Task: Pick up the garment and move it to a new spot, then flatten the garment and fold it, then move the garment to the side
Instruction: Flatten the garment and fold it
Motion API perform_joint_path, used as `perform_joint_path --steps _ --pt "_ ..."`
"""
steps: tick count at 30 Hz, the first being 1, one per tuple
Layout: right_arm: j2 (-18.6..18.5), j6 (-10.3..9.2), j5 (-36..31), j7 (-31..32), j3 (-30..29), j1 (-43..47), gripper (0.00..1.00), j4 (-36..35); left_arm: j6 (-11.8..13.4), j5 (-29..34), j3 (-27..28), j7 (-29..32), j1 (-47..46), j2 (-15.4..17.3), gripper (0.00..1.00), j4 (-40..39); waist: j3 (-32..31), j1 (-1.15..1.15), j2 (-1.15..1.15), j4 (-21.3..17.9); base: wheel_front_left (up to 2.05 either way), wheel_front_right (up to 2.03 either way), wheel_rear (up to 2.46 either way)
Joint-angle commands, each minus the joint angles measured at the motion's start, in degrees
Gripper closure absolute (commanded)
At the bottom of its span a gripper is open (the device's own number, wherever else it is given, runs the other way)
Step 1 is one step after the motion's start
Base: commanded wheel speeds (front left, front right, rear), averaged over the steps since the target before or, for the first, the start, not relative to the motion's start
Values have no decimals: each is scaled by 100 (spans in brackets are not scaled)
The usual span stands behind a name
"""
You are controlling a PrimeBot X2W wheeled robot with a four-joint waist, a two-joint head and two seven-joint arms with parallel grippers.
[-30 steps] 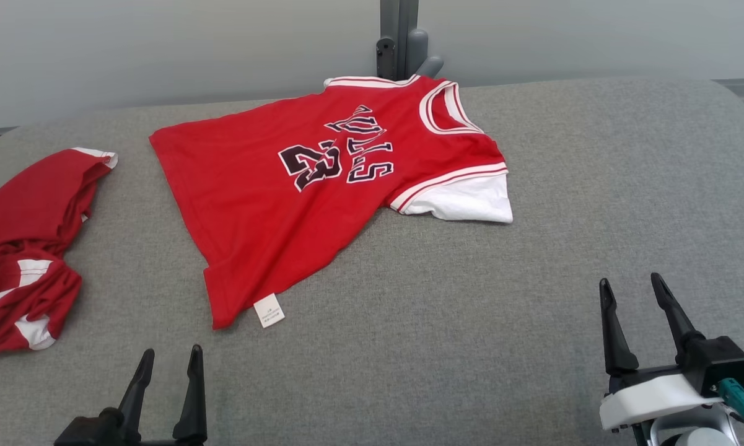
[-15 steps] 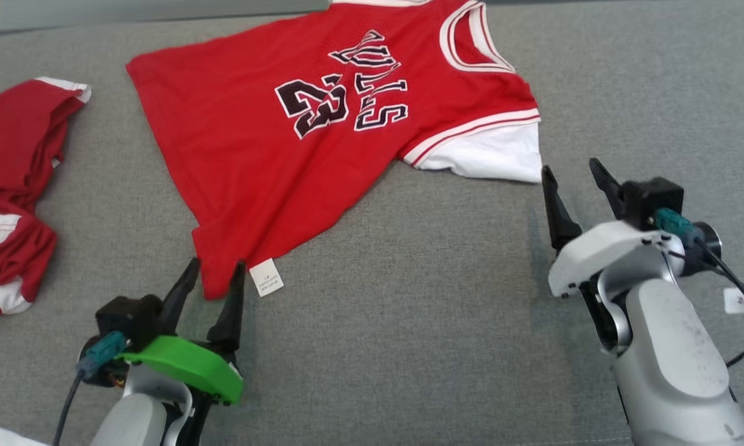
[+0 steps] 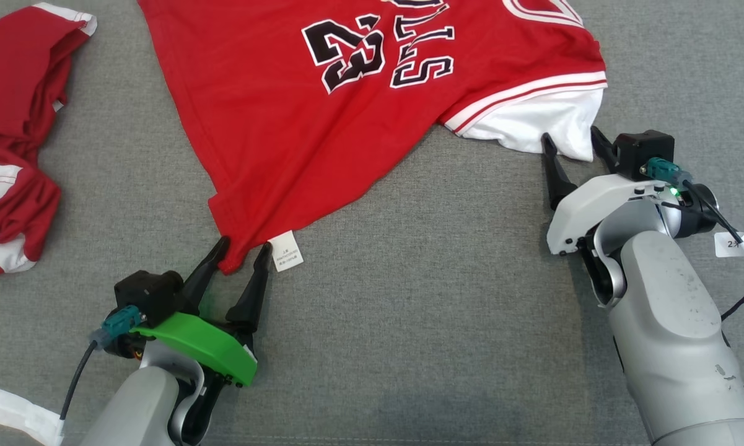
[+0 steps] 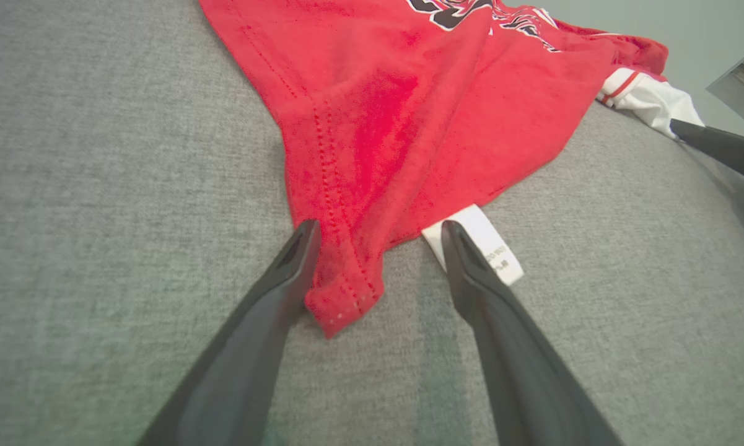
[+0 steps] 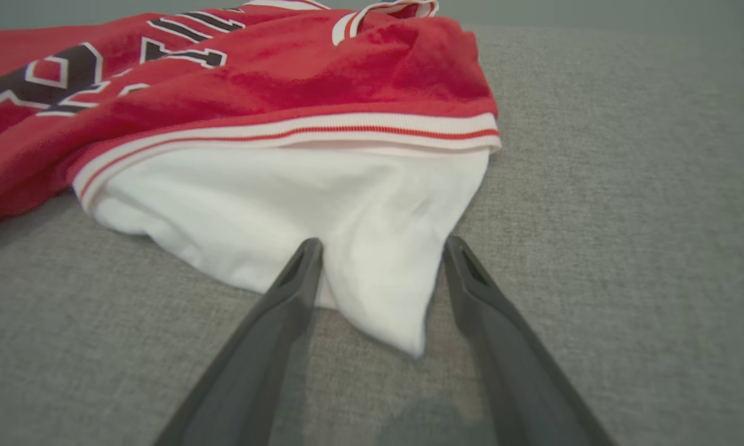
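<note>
Garment under inspection: a red basketball jersey (image 3: pixel 322 124) numbered 23, lying spread on the grey fabric worktop (image 3: pixel 409 310), directly ahead of both end effectors and reaching away from them.

Handling, as judged: soft, light knit cloth with no stiffness. It will sag and drape from any point of hold, and it may drag on the textured worktop. It is not fragile. A pinch through the doubled, stitched edge should hold better than a pinch on the single layer. The two nearest extremities are the sensible holds, since lifting there would hang the cloth between the arms.

Left end effector (image 3: pixel 245 243): fingers spread wide and holding nothing. The hem corner (image 4: pixel 341 303) lies between the two fingers, and the left wrist view shows one finger against the corner's edge. The care label (image 3: pixel 285 251) lies just beside the other finger, partly under its tip.

Right end effector (image 3: pixel 570 133): fingers equally wide and holding nothing. The drooping point of the white sleeve (image 5: pixel 322 204) sits between the fingers, low against the worktop. Whether the fingers touch the cloth cannot be told.

Note: a second red garment (image 3: pixel 12 124) lies crumpled well to the outer side of the left end effector, apart from the jersey.

Risk, as judged: closing on the label alone, or on one thin layer, would let the cloth slip.
</note>
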Motion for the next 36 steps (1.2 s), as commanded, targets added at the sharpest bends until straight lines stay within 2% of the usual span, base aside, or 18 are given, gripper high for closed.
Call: perform_joint_path --steps 1,11,12,13,14,15,16,17,18,23,28,32,36 --pt "-21 -4 -64 -24 -34 -27 0 135 -4 -102 -44 -25 -107 59 0 67 127 0 0 75 0 0 0" --pt "-20 -6 -100 -174 -70 -213 0 589 0 -426 -494 -18 -324 206 0 285 259 0 0 37 0 0 0" --pt "-20 -6 -99 -165 -66 -223 0 618 0 -460 -559 -12 -334 216 19 290 265 0 0 41 0 0 0" --pt "-20 -6 -94 -162 -56 -224 0 648 0 -479 -608 -20 -341 231 48 297 267 0 0 44 0 0 0" --pt "-18 -6 -67 -145 -33 -230 0 688 -1 -503 -659 -27 -350 239 59 308 270 0 0 47 0 0 0" --pt "-14 -6 -19 -111 -11 -240 5 734 -1 -540 -701 -37 -359 242 87 317 274 0 0 50 0 0 0" --pt "-13 -6 11 -70 19 -247 47 780 -1 -579 -762 -38 -372 246 100 319 275 0 0 52 0 0 0" --pt "-9 -6 35 -67 42 -250 69 810 -3 -593 -880 -21 -397 268 100 298 275 0 0 53 0 0 0" --pt "-5 -6 70 -85 61 -250 100 839 -6 -617 -976 -29 -416 279 100 276 269 0 0 58 0 0 0" --pt "-8 -7 262 -161 138 -261 100 931 -6 -768 -1089 -162 -541 366 100 283 205 0 0 49 0 0 0" --pt "-18 -6 485 -565 214 -263 100 778 0 -760 -943 -349 -566 486 100 296 -1 0 0 -44 0 0 0" --pt "-19 -6 849 -931 225 -100 100 399 28 -701 -711 -421 -391 558 100 112 -318 0 0 -138 0 0 0" --pt "-19 -6 1165 -1057 83 435 100 -225 145 -620 -499 -447 -85 669 100 -299 -693 0 0 -243 0 0 0"
